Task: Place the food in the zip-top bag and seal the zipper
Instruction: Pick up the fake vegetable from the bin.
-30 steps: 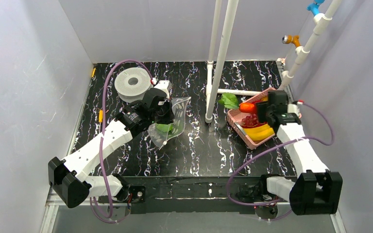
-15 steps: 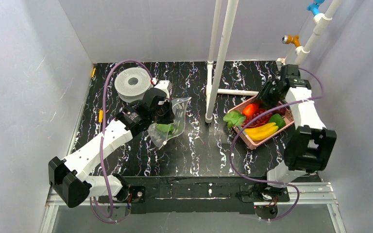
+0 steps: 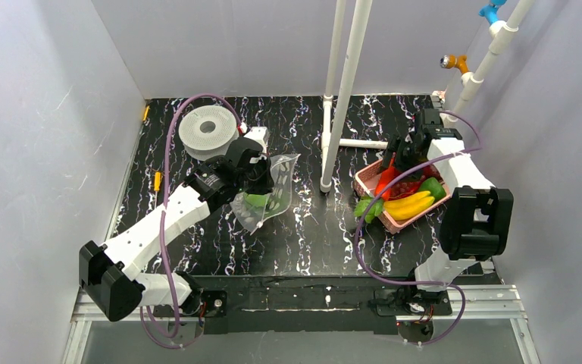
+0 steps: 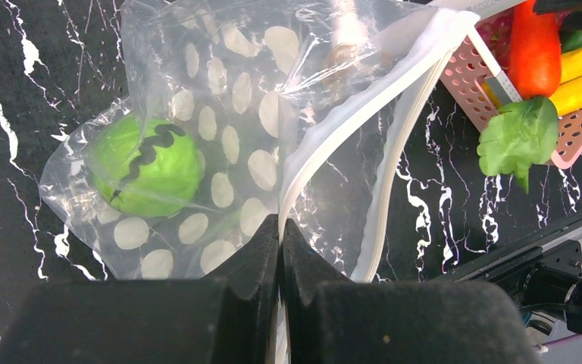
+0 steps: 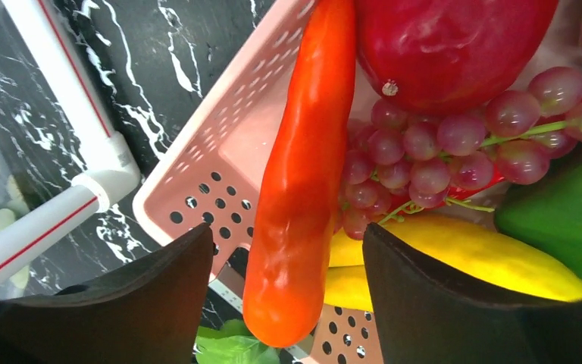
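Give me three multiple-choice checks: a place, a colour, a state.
1. Where is the round green food? A) pink basket B) zip-top bag C) table
2. What colour is the long food straddled by the right end effector? A) purple B) yellow C) orange-red
3. The left end effector is: A) shut on the bag's mouth edge B) wide open C) holding a banana
Answers: B, it shows through the clear dotted plastic; C, seen in the right wrist view; A, its fingers pinch the edge.
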Available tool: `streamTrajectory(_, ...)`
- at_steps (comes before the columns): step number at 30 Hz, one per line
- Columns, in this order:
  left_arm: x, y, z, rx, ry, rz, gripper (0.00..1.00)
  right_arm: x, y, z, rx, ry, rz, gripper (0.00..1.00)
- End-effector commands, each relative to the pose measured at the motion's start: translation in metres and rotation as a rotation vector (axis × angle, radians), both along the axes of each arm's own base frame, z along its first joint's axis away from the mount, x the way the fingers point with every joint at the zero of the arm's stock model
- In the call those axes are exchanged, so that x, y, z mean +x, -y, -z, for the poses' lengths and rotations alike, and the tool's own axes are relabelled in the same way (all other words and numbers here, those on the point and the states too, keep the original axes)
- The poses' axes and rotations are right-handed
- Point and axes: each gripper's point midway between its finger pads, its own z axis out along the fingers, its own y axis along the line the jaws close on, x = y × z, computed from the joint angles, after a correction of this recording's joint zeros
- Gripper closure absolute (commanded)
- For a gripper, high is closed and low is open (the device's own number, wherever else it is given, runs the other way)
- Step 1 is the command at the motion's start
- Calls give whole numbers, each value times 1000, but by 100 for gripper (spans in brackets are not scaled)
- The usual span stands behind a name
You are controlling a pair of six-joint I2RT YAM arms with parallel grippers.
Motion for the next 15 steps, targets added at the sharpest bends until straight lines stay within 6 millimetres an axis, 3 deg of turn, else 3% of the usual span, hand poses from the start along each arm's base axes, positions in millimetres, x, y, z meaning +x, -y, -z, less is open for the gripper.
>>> streamTrajectory(1, 4, 2, -12, -21, 20, -6, 100, -7, -5, 2, -29, 42, -10, 16)
streamTrajectory(9, 5, 0, -14, -18, 30, -12, 100, -43, -15, 4, 70, 50, 142, 17)
streamTrajectory(15, 5, -1, -13, -15, 30, -13, 100, -43, -25, 4, 157, 120, 193, 27)
